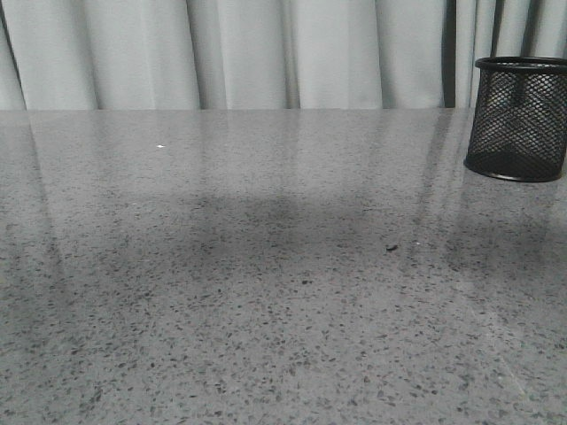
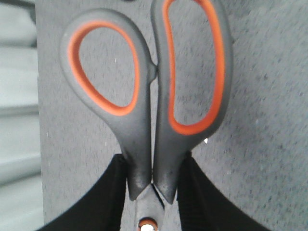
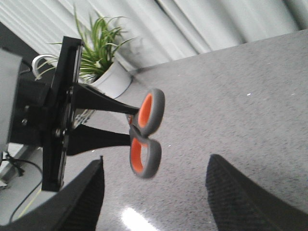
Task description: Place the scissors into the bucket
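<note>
Scissors with grey, orange-lined oval handles were clamped above the speckled grey table by the left gripper; the right gripper gaped empty; the black wire-mesh bucket stood at two o'clock in the front view.

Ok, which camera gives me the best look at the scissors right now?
Left wrist view: the scissors fill the frame, both orange-lined loops clear, the left gripper clamping them near the pivot. Right wrist view shows them smaller, edge-on, held above the table. Front view shows none.

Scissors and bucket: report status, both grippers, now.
Left gripper shut on scissors, held above the table. Right gripper open, empty. Bucket upright at far right, nothing visible in the way.
</note>
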Controlling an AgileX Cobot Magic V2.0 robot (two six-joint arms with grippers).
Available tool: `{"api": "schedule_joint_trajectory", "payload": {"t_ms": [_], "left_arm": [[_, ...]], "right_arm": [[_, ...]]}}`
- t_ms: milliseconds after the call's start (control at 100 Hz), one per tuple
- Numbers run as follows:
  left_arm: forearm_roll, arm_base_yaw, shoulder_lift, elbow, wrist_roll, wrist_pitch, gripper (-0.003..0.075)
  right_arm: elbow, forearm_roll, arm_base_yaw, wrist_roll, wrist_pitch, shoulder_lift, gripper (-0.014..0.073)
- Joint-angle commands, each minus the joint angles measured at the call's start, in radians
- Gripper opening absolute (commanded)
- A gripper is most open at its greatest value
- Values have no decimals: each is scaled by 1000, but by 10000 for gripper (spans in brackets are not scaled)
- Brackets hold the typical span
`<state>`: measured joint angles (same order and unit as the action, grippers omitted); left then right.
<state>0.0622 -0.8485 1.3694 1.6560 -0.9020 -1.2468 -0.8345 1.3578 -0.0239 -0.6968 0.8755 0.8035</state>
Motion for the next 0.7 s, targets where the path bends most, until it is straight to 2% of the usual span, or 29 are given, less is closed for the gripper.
{"api": "schedule_joint_trajectory", "payload": {"t_ms": [0, 180, 490, 590, 690], "left_arm": [[25, -59, -31, 36, 46, 80, -13], [49, -121, -29, 36, 94, 116, -13], [49, -158, 10, 36, 115, 160, -13], [41, -160, 16, 36, 115, 185, -13], [30, -160, 18, 36, 115, 202, -7]], "right_arm": [[-31, 104, -2, -50, 29, 29, 412], [-37, 140, -2, -62, 77, 80, 412], [-37, 203, -2, -142, 123, 140, 401], [-37, 199, -2, -142, 125, 156, 310], [-37, 193, -2, -147, 130, 170, 142]]}}
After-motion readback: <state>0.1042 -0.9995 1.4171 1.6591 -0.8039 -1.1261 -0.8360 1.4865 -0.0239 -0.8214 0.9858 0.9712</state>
